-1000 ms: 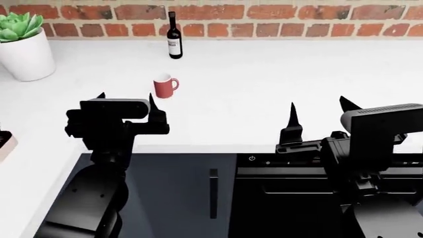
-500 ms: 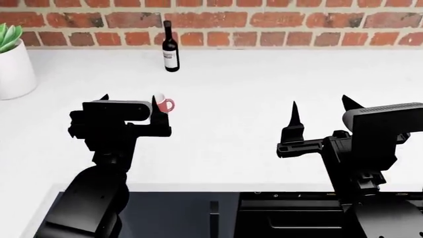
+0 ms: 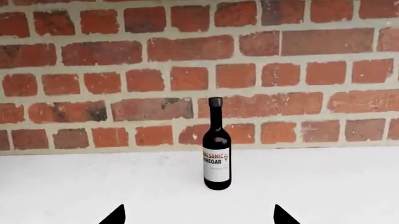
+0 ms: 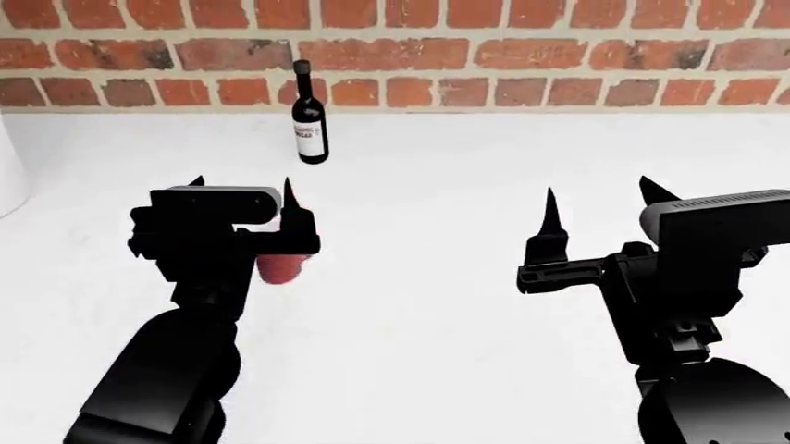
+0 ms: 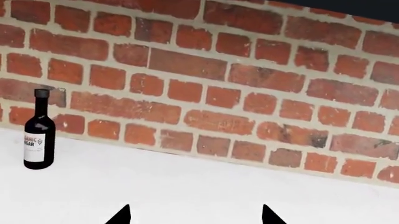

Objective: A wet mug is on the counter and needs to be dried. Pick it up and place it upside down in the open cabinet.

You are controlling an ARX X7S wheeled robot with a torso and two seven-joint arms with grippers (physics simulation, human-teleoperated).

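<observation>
The red mug (image 4: 279, 267) stands on the white counter (image 4: 432, 194), mostly hidden behind my left gripper; only part of its red side shows below the gripper's body. My left gripper (image 4: 242, 188) is open and empty, held above the counter with the mug just below and behind it. The mug does not show in the left wrist view, where the open gripper (image 3: 198, 217) faces the vinegar bottle. My right gripper (image 4: 598, 198) is open and empty, well to the right of the mug; it also shows in the right wrist view (image 5: 195, 215). No cabinet is in view.
A dark vinegar bottle (image 4: 309, 116) with a white label stands at the back by the brick wall (image 4: 519, 55); it also shows in the left wrist view (image 3: 216, 149) and the right wrist view (image 5: 39, 135). A white pot's edge (image 4: 6, 176) shows at far left.
The view has moved forward over the counter: its front edge and the dark cabinet fronts have dropped out of sight. The mug now appears lower in the view, behind my left gripper. Both grippers stay open.
</observation>
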